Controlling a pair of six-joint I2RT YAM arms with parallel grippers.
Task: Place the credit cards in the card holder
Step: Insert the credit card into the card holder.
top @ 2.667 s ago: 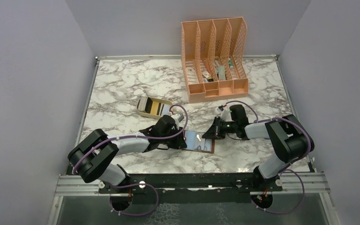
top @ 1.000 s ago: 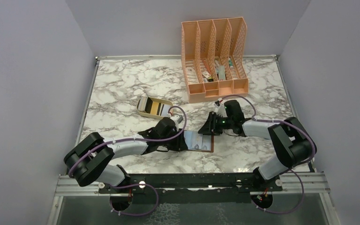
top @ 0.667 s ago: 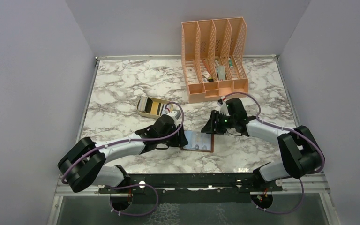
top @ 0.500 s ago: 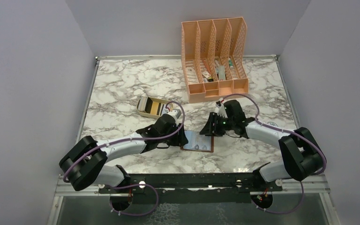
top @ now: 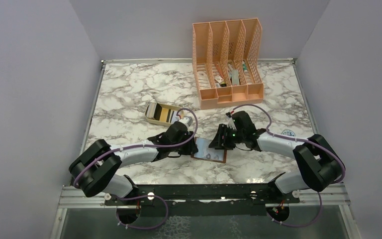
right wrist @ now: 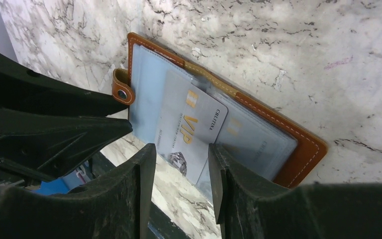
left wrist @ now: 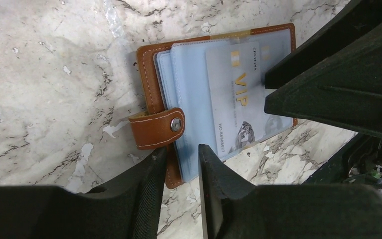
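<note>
The card holder (top: pixel 212 151) is a brown leather wallet lying open on the marble table, its snap tab (left wrist: pixel 157 129) to the left. A pale VIP credit card (left wrist: pixel 238 97) with gold lettering lies slanted on its bluish pockets and also shows in the right wrist view (right wrist: pixel 191 127). Another card (right wrist: pixel 256 142) shows through a pocket. My left gripper (top: pixel 193 148) sits at the wallet's left edge, jaws a narrow gap apart (left wrist: pixel 181 162) over that edge. My right gripper (top: pixel 217 142) is open (right wrist: pixel 179 167) just above the VIP card's end. More credit cards (top: pixel 162 114) stand in a beige tray.
The small beige rectangular tray (top: pixel 151 121) sits just behind my left arm. A tall peach mesh file organiser (top: pixel 227 62) with small items stands at the back. A round sticker (top: pixel 288 133) lies on the table to the right. Grey walls enclose the table.
My right gripper lifted back a little from the wallet, then came down and left onto its right side again. My left gripper stayed at the wallet's left edge. The wallet barely shifted.
</note>
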